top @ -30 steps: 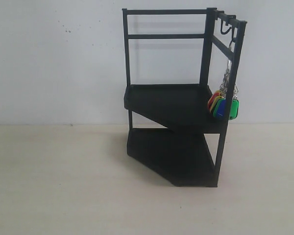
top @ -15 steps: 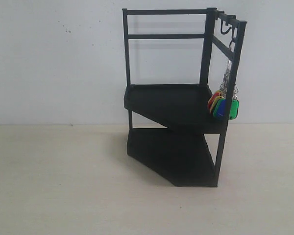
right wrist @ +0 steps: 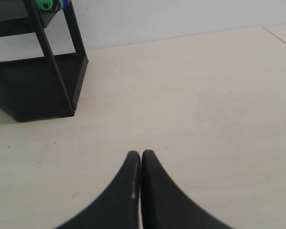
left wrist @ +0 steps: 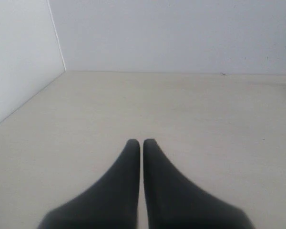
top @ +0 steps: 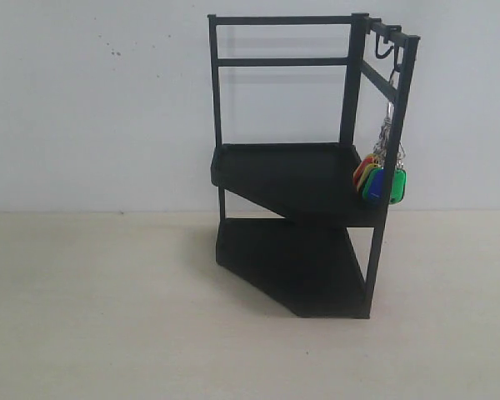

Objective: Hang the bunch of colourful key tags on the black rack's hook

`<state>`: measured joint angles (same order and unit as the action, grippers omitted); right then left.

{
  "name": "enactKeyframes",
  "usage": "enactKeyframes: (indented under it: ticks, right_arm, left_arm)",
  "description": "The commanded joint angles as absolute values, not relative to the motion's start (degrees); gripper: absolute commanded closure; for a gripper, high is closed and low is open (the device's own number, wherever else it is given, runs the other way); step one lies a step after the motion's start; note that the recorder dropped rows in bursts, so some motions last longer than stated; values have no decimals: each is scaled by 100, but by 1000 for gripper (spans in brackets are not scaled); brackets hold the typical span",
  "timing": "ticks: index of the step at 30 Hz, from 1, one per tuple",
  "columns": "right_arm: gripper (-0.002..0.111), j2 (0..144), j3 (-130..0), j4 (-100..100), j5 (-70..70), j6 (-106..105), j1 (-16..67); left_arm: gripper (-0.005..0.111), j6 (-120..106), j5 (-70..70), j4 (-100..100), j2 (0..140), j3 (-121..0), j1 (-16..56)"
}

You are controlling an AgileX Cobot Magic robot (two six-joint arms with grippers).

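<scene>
Legible text, labels, numbers, signs: none. Tag faces of colourful key tag bunch (top: 382, 182), at 3 o'clock of black rack (top: 283, 179): too small to read.

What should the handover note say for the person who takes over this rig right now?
Left gripper: shut, empty, over bare table.
Right gripper: shut, empty, away from the black rack.
The colourful key tag bunch hangs by its rings from a hook on the rack's top right rail.
Done: the hanging, it seems.
Left: nothing visible.
</scene>
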<state>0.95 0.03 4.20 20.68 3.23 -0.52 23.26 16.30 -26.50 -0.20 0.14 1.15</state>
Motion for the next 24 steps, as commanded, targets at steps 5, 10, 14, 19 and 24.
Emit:
enactKeyframes:
  ticks: [5,10,14,19,24]
  right_arm:
    - [108,0,0,323,2112,263,-217]
    - [108,0,0,323,2100,263,-248]
    - [108,0,0,323,2100,263,-248]
    - [108,0,0,323,2100,263,-248]
    - [108,0,0,323,2100,263,-248]
  left_arm:
    - [102,2357,1623,-2651,0,0,122]
    - [102,2357,1623,-2651,0,0,122]
    - [102,2357,1623,-2651,0,0,122]
    - [102,2357,1623,-2651,0,0,122]
    - [102,2357,1623,-2651,0,0,122]
